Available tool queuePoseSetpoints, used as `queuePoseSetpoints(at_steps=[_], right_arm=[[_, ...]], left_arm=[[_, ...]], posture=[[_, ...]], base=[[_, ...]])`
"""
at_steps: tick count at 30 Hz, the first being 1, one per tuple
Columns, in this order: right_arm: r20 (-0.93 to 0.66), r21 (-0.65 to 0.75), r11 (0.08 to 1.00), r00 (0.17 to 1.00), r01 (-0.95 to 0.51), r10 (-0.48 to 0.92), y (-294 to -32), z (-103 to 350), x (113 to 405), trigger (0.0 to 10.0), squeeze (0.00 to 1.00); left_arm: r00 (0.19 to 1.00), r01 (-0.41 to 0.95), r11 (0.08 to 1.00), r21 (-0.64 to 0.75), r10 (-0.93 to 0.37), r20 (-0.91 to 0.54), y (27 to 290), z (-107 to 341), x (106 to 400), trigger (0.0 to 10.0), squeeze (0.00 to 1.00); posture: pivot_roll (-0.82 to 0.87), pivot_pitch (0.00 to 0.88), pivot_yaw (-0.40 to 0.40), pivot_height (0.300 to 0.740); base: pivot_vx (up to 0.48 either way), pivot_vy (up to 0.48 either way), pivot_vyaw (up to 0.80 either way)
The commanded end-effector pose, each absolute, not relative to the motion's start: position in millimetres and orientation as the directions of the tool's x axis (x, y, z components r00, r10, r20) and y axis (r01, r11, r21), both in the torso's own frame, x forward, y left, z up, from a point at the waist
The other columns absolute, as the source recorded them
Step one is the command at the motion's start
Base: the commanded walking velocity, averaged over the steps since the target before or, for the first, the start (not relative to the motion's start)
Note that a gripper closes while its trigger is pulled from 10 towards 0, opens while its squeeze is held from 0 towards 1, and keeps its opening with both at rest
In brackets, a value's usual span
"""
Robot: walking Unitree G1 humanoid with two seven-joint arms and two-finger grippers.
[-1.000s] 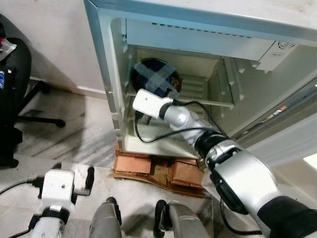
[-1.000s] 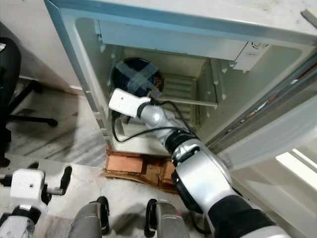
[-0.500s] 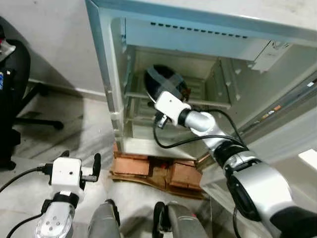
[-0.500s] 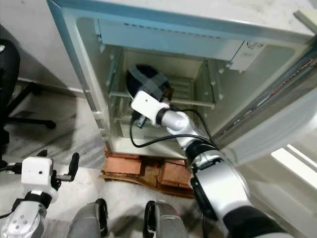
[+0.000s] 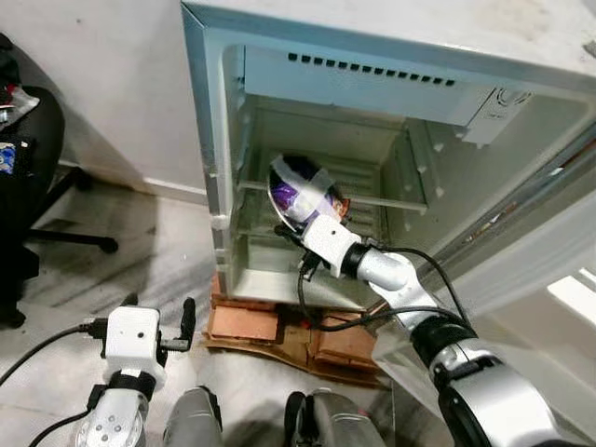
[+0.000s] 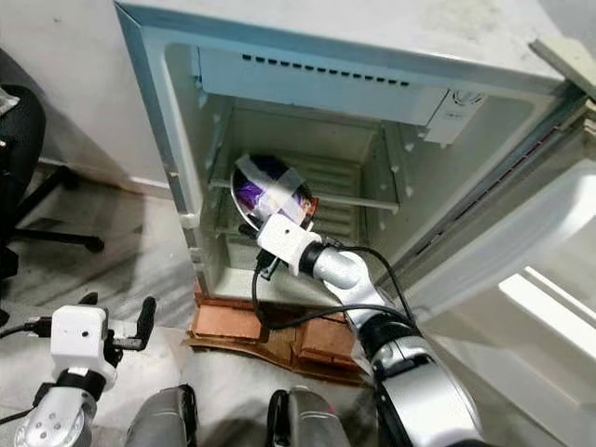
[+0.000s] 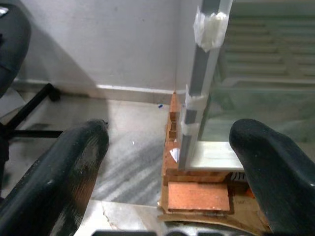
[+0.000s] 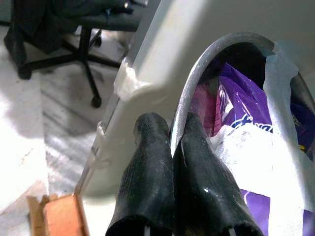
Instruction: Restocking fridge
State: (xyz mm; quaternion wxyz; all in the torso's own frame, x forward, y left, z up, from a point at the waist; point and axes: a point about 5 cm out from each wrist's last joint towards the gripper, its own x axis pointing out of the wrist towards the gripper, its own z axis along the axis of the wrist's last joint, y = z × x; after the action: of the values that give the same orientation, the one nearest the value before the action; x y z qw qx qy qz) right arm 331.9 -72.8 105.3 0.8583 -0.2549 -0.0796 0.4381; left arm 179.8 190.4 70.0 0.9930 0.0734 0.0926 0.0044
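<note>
A metal bowl (image 5: 300,186) holding purple packets, strapped across with pale tape, stands tilted on edge in the open fridge (image 5: 216,140), level with the glass shelf (image 5: 382,198). My right gripper (image 8: 170,125) is shut on the bowl's rim (image 8: 197,69), reaching in from below and in front. The bowl (image 6: 267,184) faces me, and the purple packets (image 8: 236,113) show through the tape. My left gripper (image 5: 158,307) hangs low at the left, open and holding nothing, in front of the fridge's left corner (image 7: 197,98).
The fridge stands on bricks and cardboard (image 5: 247,321). Its door (image 5: 540,251) is swung open at the right. A black office chair (image 5: 28,177) stands on the marble floor at the left. A black cable (image 5: 317,307) loops under my right wrist.
The camera has shifted. My right arm has drawn back, still holding the bowl, which now sits lower and tilted toward me with the purple packets lit. The left gripper stays open.
</note>
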Motion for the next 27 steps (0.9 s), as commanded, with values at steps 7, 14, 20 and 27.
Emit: queuePoseSetpoints(at_steps=[7,14,20,27], right_arm=[[-0.079,-0.546,0.479,0.612,-0.687,0.787,-79.1,110.3,332.2,10.0,0.0],[-0.09,-0.55,0.467,0.605,-0.693,0.791,-78.5,109.7,330.7,10.0,0.0],[-0.104,-0.561,0.441,0.588,-0.701,0.802,-77.1,107.3,327.9,10.0,0.0],[-0.109,-0.565,0.434,0.585,-0.701,0.803,-77.8,107.2,327.7,10.0,0.0]], left_arm=[[0.982,0.002,0.991,0.135,0.023,-0.187,186.5,66.4,180.3,10.0,0.0],[0.982,0.004,0.991,0.13,0.021,-0.189,185.0,63.8,179.2,10.0,0.0],[0.983,0.008,0.991,0.132,0.016,-0.184,185.1,63.9,181.7,10.0,0.0],[0.984,0.017,0.992,0.128,0.007,-0.18,183.9,63.8,183.0,10.0,0.0]], posture=[[0.14,0.094,-0.142,0.74],[0.14,0.091,-0.141,0.74],[0.14,0.087,-0.139,0.74],[0.14,0.086,-0.137,0.74]], base=[[0.0,0.0,0.0],[0.0,0.0,0.0],[0.0,0.0,0.0],[0.0,0.173,0.0]])
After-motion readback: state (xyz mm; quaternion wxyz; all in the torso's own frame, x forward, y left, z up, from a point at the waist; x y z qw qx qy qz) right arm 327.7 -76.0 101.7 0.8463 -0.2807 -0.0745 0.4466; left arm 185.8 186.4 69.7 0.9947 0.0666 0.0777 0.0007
